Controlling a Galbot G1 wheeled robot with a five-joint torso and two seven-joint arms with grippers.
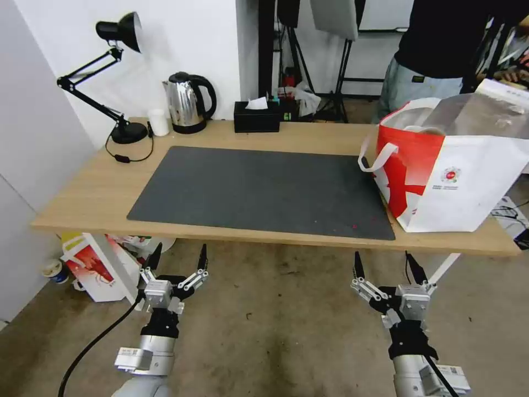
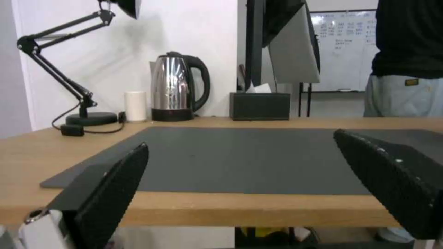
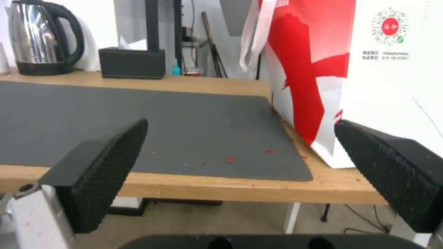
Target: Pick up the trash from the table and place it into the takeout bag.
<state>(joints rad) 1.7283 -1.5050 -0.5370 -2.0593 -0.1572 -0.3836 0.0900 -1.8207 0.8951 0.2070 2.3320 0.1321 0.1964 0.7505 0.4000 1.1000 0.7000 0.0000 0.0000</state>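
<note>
The takeout bag stands open on the right end of the table, its red panel and white strap handles toward the mat. The trash is hidden; a pale rounded edge shows inside the bag's mouth and I cannot tell what it is. My left gripper hangs open just in front of the table's front edge, facing the mat. Farther right, my right gripper is open a little higher, near the bag. Both hold nothing.
Along the back edge stand a black desk lamp, a white cup, a steel kettle and a black tissue box. Red crumbs dot the mat's near corner. A red-and-white box sits under the table.
</note>
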